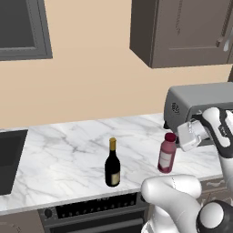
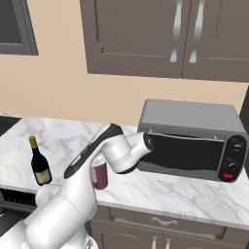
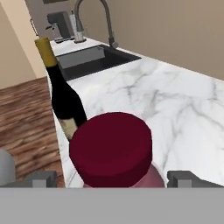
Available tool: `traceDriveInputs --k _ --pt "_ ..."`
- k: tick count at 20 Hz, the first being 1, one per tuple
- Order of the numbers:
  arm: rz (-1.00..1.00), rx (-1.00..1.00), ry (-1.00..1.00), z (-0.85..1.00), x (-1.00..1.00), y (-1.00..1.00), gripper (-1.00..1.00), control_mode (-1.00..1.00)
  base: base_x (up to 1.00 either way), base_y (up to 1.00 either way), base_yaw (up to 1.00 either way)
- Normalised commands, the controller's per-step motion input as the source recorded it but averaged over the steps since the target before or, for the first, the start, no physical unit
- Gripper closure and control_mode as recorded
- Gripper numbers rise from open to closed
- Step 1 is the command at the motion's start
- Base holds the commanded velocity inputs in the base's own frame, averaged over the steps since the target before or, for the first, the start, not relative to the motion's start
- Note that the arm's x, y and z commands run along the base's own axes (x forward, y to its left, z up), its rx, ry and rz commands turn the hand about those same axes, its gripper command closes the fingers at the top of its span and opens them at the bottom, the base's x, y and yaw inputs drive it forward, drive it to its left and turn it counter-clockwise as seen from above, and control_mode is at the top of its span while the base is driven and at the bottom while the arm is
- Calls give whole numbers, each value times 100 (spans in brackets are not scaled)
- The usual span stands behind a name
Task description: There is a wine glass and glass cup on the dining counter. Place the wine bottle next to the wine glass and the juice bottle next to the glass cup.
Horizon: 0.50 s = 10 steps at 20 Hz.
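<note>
My claw [image 3: 112, 177] stood spread astride the juice bottle [image 1: 167, 155], fingertips [image 3: 183, 178] flanking its red cap [image 3: 111, 148]; the wine bottle [image 1: 112, 164] stood nearby on the marble bench [image 1: 68, 150].

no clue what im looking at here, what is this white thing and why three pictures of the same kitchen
The white thing is a robot arm on a driving base, in a computer-rendered kitchen. Two pictures come from cameras on the base, behind the arm to its left and right. The third comes from a camera on the hand, looking along the gripper.

On the marble worktop stand a dark wine bottle and a red-purple juice bottle, with a toaster oven behind and a sink further along.

In the hand picture the juice bottle's red cap sits between the two fingertips. They look open on either side of it; nothing is held.
</note>
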Motion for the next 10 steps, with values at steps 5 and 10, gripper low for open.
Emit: traceDriveInputs --k 5,10 --pt "0 5 6 0 0 1 -100 -100 0 0 0" --pt "0 8 4 0 0 0 -100 -100 0 0 0"
